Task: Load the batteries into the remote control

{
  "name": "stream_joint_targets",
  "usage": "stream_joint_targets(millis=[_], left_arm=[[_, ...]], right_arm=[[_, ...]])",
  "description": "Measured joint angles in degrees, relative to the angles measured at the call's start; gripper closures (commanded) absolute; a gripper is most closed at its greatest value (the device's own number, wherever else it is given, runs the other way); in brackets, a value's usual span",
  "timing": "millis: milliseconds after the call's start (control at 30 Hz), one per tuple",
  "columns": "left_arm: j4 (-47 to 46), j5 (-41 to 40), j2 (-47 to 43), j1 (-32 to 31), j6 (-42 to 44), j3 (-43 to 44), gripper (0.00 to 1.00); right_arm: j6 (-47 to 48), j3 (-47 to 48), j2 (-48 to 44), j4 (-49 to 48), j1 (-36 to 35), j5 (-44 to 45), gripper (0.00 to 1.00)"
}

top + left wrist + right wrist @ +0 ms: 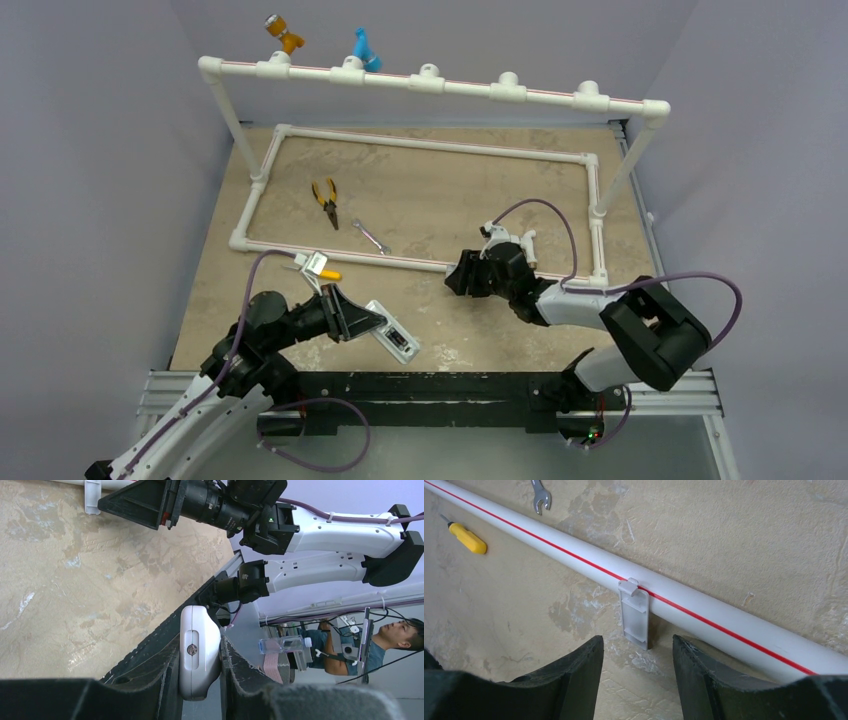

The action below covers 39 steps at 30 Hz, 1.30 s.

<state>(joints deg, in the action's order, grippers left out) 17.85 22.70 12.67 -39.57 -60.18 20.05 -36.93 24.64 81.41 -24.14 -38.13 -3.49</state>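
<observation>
Right gripper (634, 647) hovered with its fingers spread wide, holding nothing and touching nothing. Its gap was centred over the small white cover piece (635, 616), which leaned against the red-striped white pipe (724, 622) crossing the tabletop (450, 190) roughly midway between the far and near edges. The step in hand looked to be taking up that cover. Doing it well would mean dropping straight down so the fingers straddle its long sides, closing gently on the thin plastic, and staying clear of the pipe so the piece is not knocked flat or wedged. Left gripper (200, 652) was clamped on the remote control (196, 622), one finger on top and one beneath, holding it close to the near edge, a little left of the middle. In the top view its upturned face showed a dark recess; the batteries were possibly seated there already, though it was too small to be sure. Beyond the pipe, left of the middle, lay a wrench (540, 494) and pliers (325, 202), with a yellow-handled screwdriver (468, 537) on the pipe's near side.
</observation>
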Motion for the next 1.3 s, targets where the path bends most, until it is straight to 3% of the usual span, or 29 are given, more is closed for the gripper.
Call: stream_joint_targets(millis=[1300], left_arm=[[1.18, -0.31, -0.22, 0.02, 1.05, 0.09, 1.0]], right_arm=[[-0.04, 0.52, 5.73, -6.84, 0.0, 0.48, 0.71]])
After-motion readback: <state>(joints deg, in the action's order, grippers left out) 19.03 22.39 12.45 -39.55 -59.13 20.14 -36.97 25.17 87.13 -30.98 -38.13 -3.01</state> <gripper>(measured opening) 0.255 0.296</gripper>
